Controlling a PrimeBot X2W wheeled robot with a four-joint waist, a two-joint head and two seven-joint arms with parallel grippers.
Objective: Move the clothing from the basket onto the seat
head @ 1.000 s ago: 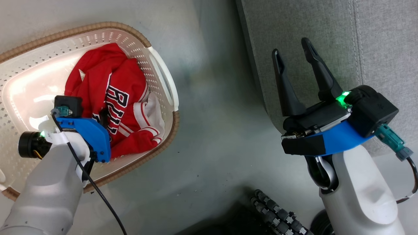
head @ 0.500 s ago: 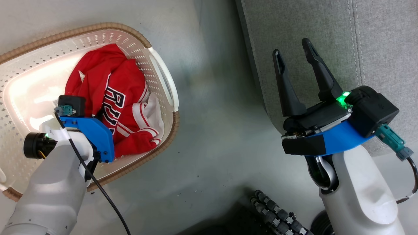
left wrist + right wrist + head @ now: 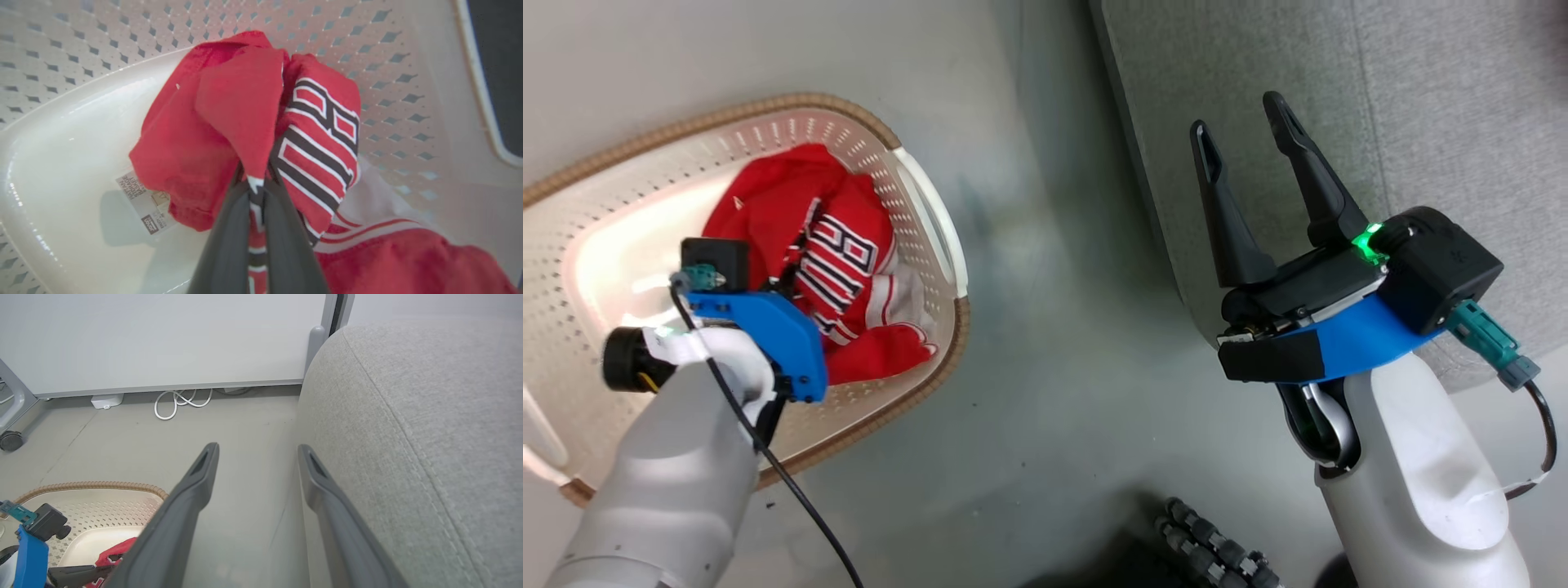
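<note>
Clothing (image 3: 229, 102) bunches up inside the basket (image 3: 792, 100), left gripper (image 3: 257, 183) pinched tight on a red fold! Right gripper (image 3: 1236, 113) hangs spread wide and empty, just beside the grey seat (image 3: 1421, 98) edge.

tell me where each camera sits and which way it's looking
Head: on the head, looking down at basket, clothing, seat; left forearm, open right gripper.
Left wrist: on left arm, facing into the basket; left gripper shut on clothing.
Right wrist: on right arm, facing along the floor beside the seat; right gripper open.
Shared: all three show the basket.
</note>
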